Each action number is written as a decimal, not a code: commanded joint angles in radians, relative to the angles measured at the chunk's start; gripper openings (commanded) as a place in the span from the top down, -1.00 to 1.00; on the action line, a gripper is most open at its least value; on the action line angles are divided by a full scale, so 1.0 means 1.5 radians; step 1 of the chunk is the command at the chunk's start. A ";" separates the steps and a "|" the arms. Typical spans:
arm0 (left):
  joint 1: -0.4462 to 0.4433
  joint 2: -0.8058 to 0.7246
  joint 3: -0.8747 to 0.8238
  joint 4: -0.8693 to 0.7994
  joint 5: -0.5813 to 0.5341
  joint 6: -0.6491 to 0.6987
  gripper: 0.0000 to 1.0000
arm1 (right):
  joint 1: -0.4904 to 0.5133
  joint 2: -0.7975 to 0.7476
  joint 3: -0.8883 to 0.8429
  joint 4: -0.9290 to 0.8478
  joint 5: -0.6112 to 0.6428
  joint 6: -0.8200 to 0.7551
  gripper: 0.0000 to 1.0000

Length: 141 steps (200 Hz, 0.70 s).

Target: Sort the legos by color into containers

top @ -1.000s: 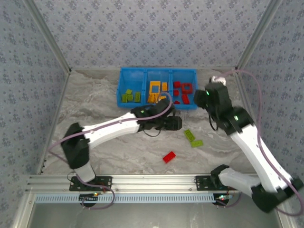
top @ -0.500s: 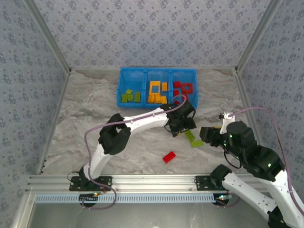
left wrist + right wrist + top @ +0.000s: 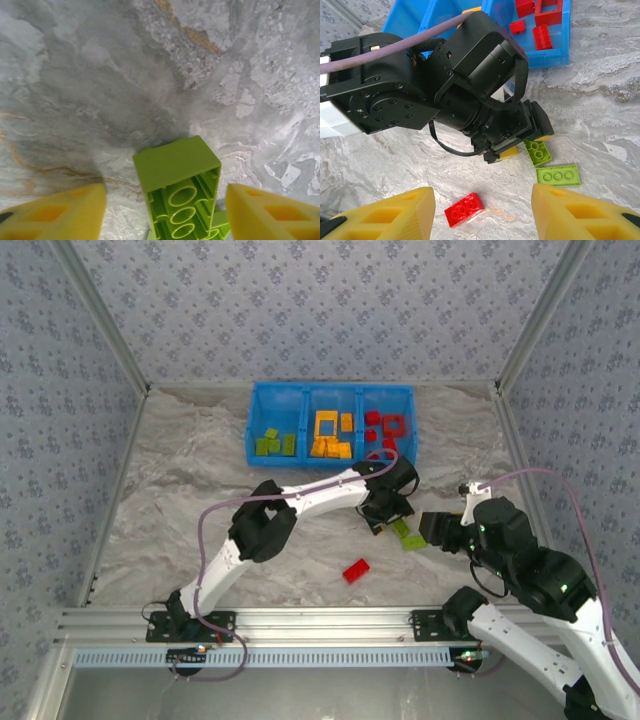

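The blue three-compartment tray (image 3: pixel 330 398) at the back holds green, orange-yellow and red legos in separate compartments. On the table lie a lime green brick (image 3: pixel 400 528), a flat green brick (image 3: pixel 415 541) touching it, and a red brick (image 3: pixel 355 570). My left gripper (image 3: pixel 385 515) is lowered over the lime green brick (image 3: pixel 175 182), which sits between its yellow fingers (image 3: pixel 55 210) with a gap on each side. My right gripper (image 3: pixel 485 215) stands open above the table, with the red brick (image 3: pixel 464 208) lying below and between its fingers.
The left arm (image 3: pixel 445 85) stretches across the middle of the table, right in front of my right gripper (image 3: pixel 432 528). The tray's front wall (image 3: pixel 552 57) lies just behind the left arm. Patterned walls close in the table on three sides.
My left arm reached right from the tray's front to the green bricks, and its jaws narrowed around one. My right arm swung from the tray's right end down toward the loose bricks.
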 commanded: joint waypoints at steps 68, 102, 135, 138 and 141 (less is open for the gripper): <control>-0.002 -0.066 -0.045 -0.001 -0.057 0.005 0.61 | 0.005 -0.007 -0.021 0.011 -0.009 0.001 -0.11; 0.020 -0.203 -0.158 -0.006 -0.133 0.052 0.63 | 0.008 -0.002 -0.045 0.100 -0.105 -0.053 -0.12; 0.072 -0.362 -0.279 -0.036 -0.194 0.130 0.63 | 0.058 0.056 -0.077 0.245 -0.151 -0.109 -0.14; 0.078 -0.377 -0.289 -0.043 -0.199 0.139 0.63 | 0.069 0.066 -0.078 0.259 -0.148 -0.114 -0.14; 0.085 -0.390 -0.296 -0.049 -0.204 0.147 0.63 | 0.079 0.077 -0.079 0.274 -0.143 -0.119 -0.14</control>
